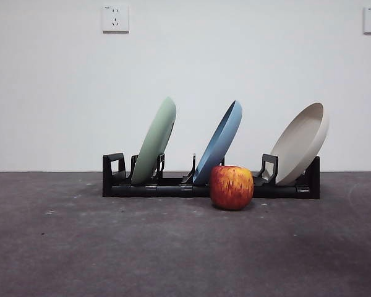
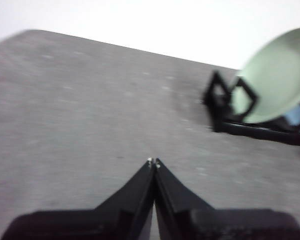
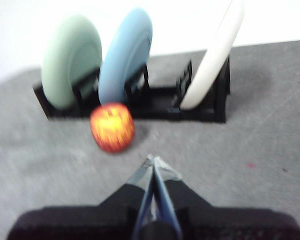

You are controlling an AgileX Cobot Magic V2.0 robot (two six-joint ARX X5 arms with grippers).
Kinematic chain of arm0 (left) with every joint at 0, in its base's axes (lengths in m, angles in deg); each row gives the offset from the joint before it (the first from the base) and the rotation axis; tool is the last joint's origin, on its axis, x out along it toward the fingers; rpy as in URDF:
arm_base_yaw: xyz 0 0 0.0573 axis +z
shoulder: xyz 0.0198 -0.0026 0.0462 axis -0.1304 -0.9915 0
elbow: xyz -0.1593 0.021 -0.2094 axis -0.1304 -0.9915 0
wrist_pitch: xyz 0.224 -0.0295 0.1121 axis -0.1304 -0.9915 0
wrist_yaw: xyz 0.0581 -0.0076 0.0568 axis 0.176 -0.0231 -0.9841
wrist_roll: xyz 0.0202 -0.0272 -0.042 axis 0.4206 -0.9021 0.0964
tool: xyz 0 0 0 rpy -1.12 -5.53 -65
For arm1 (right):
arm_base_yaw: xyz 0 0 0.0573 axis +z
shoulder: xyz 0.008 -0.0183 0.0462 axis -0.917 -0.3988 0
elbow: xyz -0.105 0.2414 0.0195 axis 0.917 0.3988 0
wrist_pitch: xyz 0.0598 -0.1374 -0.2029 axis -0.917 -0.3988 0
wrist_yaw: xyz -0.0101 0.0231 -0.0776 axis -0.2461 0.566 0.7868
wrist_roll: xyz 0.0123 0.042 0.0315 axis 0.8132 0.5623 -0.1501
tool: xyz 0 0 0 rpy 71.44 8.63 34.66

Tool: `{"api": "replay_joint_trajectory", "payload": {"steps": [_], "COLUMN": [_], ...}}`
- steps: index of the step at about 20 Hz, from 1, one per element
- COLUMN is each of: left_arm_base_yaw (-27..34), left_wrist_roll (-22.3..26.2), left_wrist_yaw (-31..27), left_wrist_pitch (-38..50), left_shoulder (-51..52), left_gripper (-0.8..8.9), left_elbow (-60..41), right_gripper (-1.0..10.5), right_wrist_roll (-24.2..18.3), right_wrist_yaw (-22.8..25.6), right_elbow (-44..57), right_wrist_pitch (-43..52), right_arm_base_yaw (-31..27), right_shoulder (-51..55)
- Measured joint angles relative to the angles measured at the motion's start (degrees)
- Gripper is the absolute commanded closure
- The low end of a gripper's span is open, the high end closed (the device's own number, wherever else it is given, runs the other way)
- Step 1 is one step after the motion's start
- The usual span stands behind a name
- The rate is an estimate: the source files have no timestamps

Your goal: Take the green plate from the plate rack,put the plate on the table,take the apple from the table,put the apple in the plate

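The green plate (image 1: 156, 142) leans in the left slot of the black plate rack (image 1: 173, 187), which stands on the dark grey table (image 1: 111, 247). The red-and-yellow apple (image 1: 231, 187) sits on the table just in front of the rack. No arm shows in the front view. My left gripper (image 2: 154, 162) is shut and empty over bare table, apart from the green plate (image 2: 277, 80) and the rack's end (image 2: 225, 107). My right gripper (image 3: 152, 161) is shut and empty, short of the apple (image 3: 112, 127), facing the rack (image 3: 160, 102) and the green plate (image 3: 70, 60).
A blue plate (image 1: 220, 143) leans in the rack's middle and a cream-white plate (image 1: 302, 143) at its right end. They also show in the right wrist view, blue (image 3: 126, 52) and white (image 3: 215, 60). A white wall with two sockets stands behind.
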Motion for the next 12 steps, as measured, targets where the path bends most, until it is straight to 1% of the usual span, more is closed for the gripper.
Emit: {"api": "replay_joint_trajectory", "payload": {"steps": [3, 6, 9, 12], "left_arm_base_yaw": [0.0, 0.0, 0.0, 0.0], "left_wrist_roll": [-1.46, -2.01, -2.1, -2.25], "left_wrist_yaw": [4.24, 6.73, 8.76, 11.19], "left_wrist_pitch": [-0.35, -0.37, -1.49, -4.24], "left_shoulder": [-0.04, -0.07, -0.87, -2.8], "left_gripper": [8.2, 8.2, 8.2, 8.2], "left_elbow": [1.86, 5.57, 9.68, 13.33], "right_gripper": [9.6, 9.6, 9.6, 9.6], "right_wrist_roll": [5.49, 8.31, 9.31, 9.4], "right_wrist_yaw": [0.0, 0.0, -0.04, -0.07], "right_elbow": [-1.77, -5.35, -9.92, -14.95], "right_wrist_pitch": [-0.15, -0.11, -1.2, -4.09], "right_arm_base_yaw": [0.0, 0.0, 0.0, 0.0], "right_shoulder": [-0.55, -2.19, -4.83, -8.33]}}
